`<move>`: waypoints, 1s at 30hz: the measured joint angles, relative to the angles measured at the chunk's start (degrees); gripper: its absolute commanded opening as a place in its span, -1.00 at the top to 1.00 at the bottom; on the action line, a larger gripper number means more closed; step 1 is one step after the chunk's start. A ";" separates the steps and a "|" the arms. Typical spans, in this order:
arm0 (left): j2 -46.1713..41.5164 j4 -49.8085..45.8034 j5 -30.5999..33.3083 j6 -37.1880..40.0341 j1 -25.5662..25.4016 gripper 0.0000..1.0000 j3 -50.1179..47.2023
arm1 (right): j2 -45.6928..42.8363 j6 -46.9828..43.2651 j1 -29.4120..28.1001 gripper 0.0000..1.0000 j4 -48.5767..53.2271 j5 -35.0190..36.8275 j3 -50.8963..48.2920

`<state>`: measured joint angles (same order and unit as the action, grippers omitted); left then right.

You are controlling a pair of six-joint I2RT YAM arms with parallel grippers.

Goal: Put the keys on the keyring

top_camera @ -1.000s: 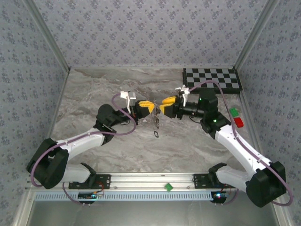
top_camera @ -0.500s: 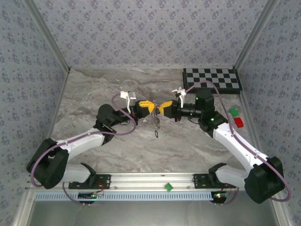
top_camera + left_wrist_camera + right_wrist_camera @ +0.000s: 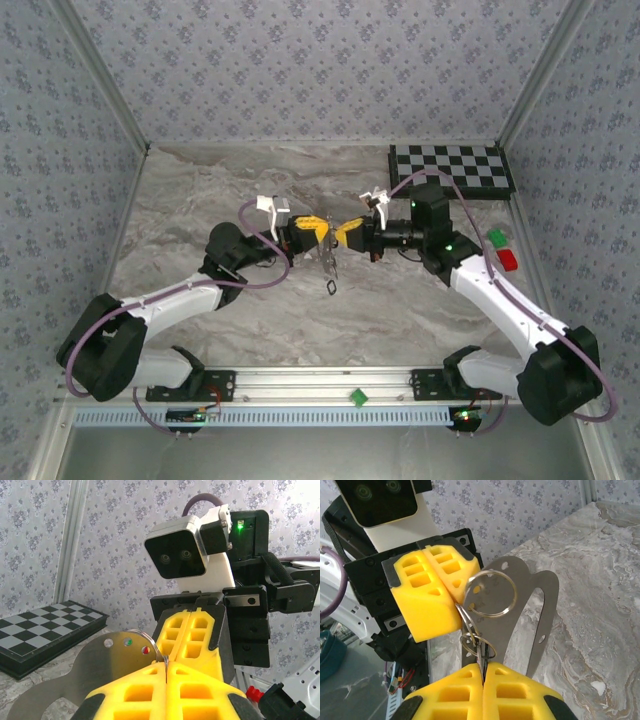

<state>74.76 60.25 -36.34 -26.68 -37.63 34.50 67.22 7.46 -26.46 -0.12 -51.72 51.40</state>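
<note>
Your left hand (image 3: 452, 597) has its yellow, pocketed fingers pressed together on the edge of the keyring (image 3: 492, 614). The ring is a bright split-wire circle held in the air over mid-bench. Your right hand (image 3: 482, 671) faces it tip to tip, clamped on smaller wire loops (image 3: 478, 645) linked to that ring. A flat steel tag (image 3: 545, 605) with rounded edges hangs behind them. One dark oval loop hangs over the marbled bench (image 3: 200, 200) just nearer, with bare stone spreading left and near.
</note>
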 measured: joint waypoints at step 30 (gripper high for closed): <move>0.02 0.09 -0.02 0.00 -0.04 1.00 -1.05 | 4.39 -12.44 -1.40 1.00 18.75 0.42 8.33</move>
<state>74.78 60.34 -36.36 -26.68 -37.67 33.45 71.61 -4.97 -27.86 18.63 -51.31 59.72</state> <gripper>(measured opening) 0.045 0.038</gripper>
